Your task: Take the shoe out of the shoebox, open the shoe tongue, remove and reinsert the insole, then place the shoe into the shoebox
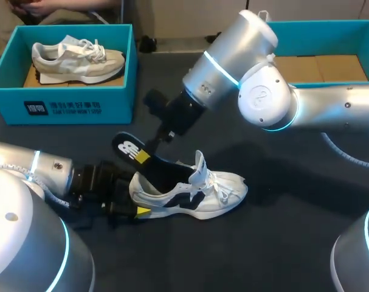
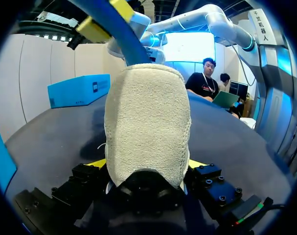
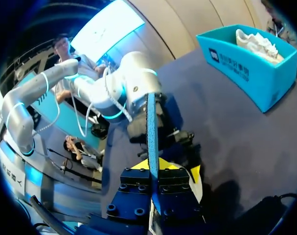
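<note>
Right gripper point(image 3: 153, 165): yellow-tipped fingers clamped from both sides on a thin, flat, dark insole point(image 3: 151, 125). Seen edge-on there as a narrow blue-black strip running straight ahead from between the tips.
Head view: right gripper point(image 1: 149, 152) over the bench's middle, gripping the insole point(image 1: 131, 149) close to its rounded heel end. Smooth black face with white logo. Heel end raised toward the rear-left, fore part sloping down into the collar of the white-and-black lace-up sneaker point(image 1: 196, 191).

Left gripper point(image 2: 147, 165): closed on the heel of the sneaker point(image 2: 148, 122). Fuzzy cream suede panel, rounded at the top, fills the gap, with a yellow tip touching on either side.
Head view: left gripper point(image 1: 128, 210) at the heel, toward the bench's front-left. Sneaker sole-down on the dark matte bench point(image 1: 281, 243), toe toward the right edge, tongue standing up, white laces loose.

Outward: teal cardboard shoebox point(image 1: 68, 103) at the rear-left corner, open-topped, holding a beige-and-white sneaker point(image 1: 78, 59). Second teal shoebox point(image 1: 330, 27) at the rear-right corner, brown cardboard floor showing, partly behind the silver right arm point(image 1: 275, 97).
</note>
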`<state>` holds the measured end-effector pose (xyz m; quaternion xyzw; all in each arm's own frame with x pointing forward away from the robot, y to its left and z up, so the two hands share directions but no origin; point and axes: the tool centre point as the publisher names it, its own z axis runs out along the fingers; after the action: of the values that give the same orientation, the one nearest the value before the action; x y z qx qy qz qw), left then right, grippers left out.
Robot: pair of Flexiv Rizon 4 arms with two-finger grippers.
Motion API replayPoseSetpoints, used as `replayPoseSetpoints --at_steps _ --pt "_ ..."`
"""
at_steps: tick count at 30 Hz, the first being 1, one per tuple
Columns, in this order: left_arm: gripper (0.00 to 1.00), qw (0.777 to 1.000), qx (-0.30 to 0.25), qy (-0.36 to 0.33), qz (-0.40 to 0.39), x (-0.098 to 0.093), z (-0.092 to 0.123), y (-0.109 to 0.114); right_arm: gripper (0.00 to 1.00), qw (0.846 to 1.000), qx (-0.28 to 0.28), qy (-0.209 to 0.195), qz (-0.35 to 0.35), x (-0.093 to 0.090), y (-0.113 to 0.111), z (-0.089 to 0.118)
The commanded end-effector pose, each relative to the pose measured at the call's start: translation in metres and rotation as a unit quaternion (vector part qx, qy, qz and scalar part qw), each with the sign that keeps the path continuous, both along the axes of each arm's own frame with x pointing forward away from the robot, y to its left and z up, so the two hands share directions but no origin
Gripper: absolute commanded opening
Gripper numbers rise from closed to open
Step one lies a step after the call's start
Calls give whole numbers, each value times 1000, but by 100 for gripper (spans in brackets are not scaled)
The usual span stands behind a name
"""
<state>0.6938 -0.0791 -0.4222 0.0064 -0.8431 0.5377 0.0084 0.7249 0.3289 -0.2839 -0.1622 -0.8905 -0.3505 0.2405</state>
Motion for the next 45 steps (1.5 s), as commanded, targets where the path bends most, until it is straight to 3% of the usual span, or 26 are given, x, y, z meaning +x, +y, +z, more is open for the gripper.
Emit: replayPoseSetpoints --at_steps 1,13,26,32,45 --pt "0 1000 2 0 0 0 -1 -1 0 1000 12 -6 -12 -2 1 4" --pt "0 1000 2 0 0 0 -1 -1 0 994 59 -42 -80 31 19 51" --pt "0 1000 2 0 0 0 -1 -1 0 993 51 -74 -71 60 27 90" --pt "0 1000 2 0 0 0 -1 -1 0 991 47 -80 -93 72 27 101" --pt "0 1000 2 0 0 0 -1 -1 0 991 47 -80 -93 72 27 101"
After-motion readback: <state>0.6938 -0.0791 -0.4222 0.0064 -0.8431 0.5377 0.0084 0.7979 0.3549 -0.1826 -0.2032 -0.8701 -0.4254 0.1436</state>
